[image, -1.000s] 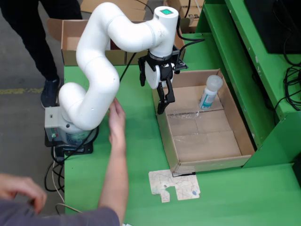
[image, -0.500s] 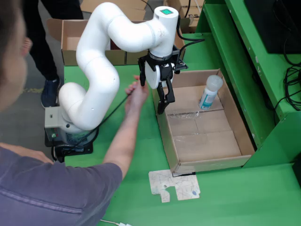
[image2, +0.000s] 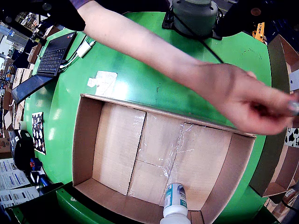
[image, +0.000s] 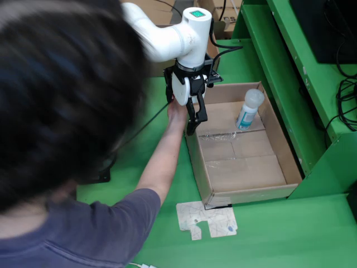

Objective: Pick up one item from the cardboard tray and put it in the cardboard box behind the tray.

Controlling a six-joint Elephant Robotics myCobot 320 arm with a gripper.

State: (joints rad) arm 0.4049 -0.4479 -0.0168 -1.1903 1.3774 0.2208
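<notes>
A white bottle with a blue-green label (image: 247,111) stands at the far end of the open cardboard tray (image: 290,162). In the wrist view the bottle (image2: 175,201) is at the bottom edge of the tray (image2: 86,135). My gripper (image: 179,117) hangs at the tray's far-left corner, its black fingers (image: 196,114) spread apart and holding nothing. A person's hand (image: 177,109) touches the gripper from the left. That hand (image2: 252,100) reaches over the tray's corner in the wrist view. The cardboard box behind the tray is mostly hidden by the person's head (image: 61,95).
The person's forearm (image: 164,156) lies across the green table left of the tray. A torn paper scrap (image: 206,219) lies in front of the tray. A raised green shelf (image: 290,56) with cables (image: 346,95) borders the right. A laptop (image2: 53,51) sits on the table.
The person has leaned in, so the head now covers the left of the overhead view. The hand has moved from the table up to the gripper. My arm has not moved.
</notes>
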